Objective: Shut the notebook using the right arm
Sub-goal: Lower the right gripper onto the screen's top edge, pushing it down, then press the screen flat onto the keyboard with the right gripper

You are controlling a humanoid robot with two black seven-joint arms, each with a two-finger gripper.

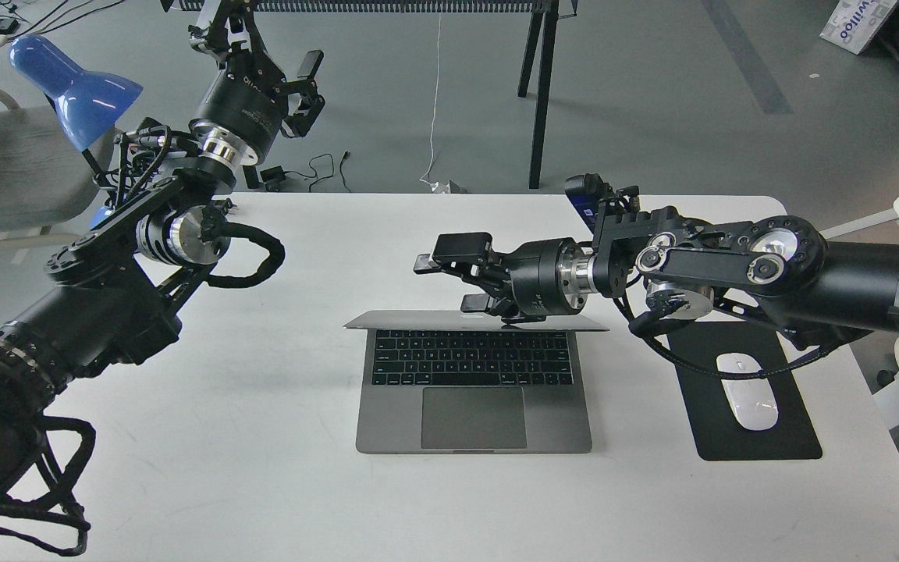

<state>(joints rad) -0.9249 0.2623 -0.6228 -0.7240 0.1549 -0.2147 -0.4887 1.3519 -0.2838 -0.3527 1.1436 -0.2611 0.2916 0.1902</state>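
Notebook [474,390]: open at the middle of the white table [262,468], keyboard and trackpad facing up, its lid seen edge-on as a thin grey strip along the far side of the keyboard
Right arm [769,269]: comes in from the right edge and reaches left, low over the table, passing above the far end of the mouse pad
Right gripper [449,277]: at the arm's left end, just beyond the lid's top edge; fingers spread apart, one higher and farther, one lower and close to the lid edge, holding nothing; whether the lower finger touches the lid cannot be told
Left arm [106,289]: enters from the near left corner and bends upward, away from the notebook
Left gripper [262,55]: raised high at the far left, past the table's far edge, fingers parted and empty
Mouse pad [754,390]: black, flat on the table right of the notebook
Mouse [746,390]: white, lying on the mouse pad, toward its near half
Blue lamp [75,86]: far left, beside the left arm, shade tilted down
Chair [12,164]: grey seat at the far left, behind the lamp
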